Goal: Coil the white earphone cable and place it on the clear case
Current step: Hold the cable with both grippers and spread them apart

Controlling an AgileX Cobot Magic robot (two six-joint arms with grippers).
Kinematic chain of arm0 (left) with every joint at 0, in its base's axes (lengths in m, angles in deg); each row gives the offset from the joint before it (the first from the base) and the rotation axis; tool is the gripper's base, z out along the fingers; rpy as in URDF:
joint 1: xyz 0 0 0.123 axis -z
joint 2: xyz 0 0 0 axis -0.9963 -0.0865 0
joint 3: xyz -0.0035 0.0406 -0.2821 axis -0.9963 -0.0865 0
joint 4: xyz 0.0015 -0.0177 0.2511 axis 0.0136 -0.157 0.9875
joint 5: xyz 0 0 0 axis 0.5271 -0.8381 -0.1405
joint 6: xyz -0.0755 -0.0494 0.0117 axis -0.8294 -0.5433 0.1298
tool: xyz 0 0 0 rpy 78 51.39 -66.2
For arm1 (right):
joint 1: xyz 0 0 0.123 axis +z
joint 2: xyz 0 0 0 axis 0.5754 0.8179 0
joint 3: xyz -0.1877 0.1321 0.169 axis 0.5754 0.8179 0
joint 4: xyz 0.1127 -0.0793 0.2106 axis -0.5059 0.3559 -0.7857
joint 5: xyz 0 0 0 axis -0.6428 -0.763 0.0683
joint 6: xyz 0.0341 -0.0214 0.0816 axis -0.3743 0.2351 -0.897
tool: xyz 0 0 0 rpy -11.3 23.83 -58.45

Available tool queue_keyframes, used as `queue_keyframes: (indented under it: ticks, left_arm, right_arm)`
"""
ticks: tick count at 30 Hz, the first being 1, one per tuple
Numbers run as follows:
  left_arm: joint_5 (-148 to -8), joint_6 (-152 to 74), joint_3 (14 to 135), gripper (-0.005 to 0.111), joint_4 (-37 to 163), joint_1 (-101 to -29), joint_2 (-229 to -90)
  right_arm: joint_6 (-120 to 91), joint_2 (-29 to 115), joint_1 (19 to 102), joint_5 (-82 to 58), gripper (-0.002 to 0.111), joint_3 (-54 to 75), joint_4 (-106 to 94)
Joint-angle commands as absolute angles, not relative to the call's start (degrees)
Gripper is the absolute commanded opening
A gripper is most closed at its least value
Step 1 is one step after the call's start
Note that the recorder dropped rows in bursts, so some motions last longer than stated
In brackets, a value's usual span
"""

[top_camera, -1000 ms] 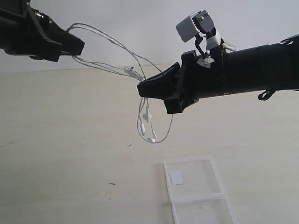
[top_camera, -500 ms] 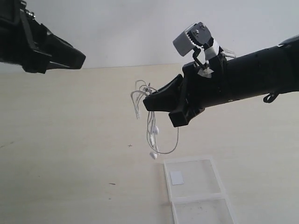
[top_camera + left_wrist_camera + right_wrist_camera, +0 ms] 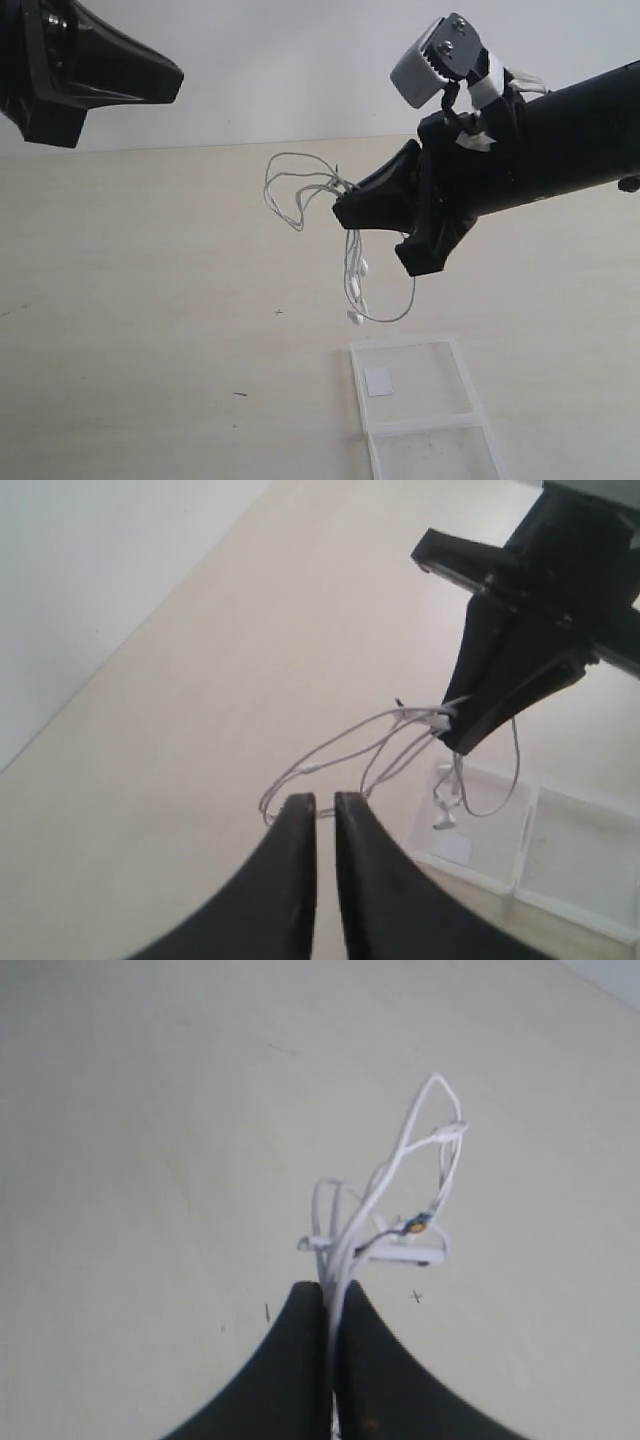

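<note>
**Spotter:** As you look over the pale tabletop (image 3: 150,300), both of your black arms hang above it, well apart.

**Operator:** What is each tool doing?

**Spotter:** Your right tool (image 3: 342,208) is pressed together, pinching the white earphone cable (image 3: 349,262) at its tip. Your left tool (image 3: 172,86) sits up at the left edge of the exterior view. Its fingers are drawn almost together, with only a thin slit between them and nothing in them.

**Operator:** And the case?

**Spotter:** Your clear case (image 3: 462,392) lies open and flat on the tabletop, below the right tool. The small white sticker (image 3: 378,380) is in the half nearer that tool.

**Operator:** Is the cable on it?

**Spotter:** No. It hangs in the air from your right tool. Loose loops stick out toward your left arm, a longer loop droops downward, and the earbuds (image 3: 355,317) dangle lowest, just above the case's corner without touching it.
</note>
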State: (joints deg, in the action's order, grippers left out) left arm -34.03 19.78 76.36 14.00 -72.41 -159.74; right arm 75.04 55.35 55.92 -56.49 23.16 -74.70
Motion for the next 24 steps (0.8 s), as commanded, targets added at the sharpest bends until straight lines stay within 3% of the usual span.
queue_keyframes:
  ticks: [1,8,13,24]
  left_arm:
    - [-34.29,21.73,76.67,0.027,9.39,-72.46,-159.31]
    - [-27.10,31.11,76.67,0.057,3.77,-72.35,-161.19]
    - [-25.66,32.77,76.67,0.058,2.83,-72.35,-163.18]
    - [-24.08,34.68,76.15,0.058,0.82,-72.35,-167.71]
  right_arm:
    - [67.07,53.03,55.79,-57.72,0.000,22.78,-66.40]
    - [61.68,52.30,55.79,-71.87,0.000,17.13,-62.60]
    - [61.25,51.70,55.79,-79.83,0.000,14.24,-61.82]
    - [61.36,50.26,55.79,-78.32,0.000,14.10,-61.94]
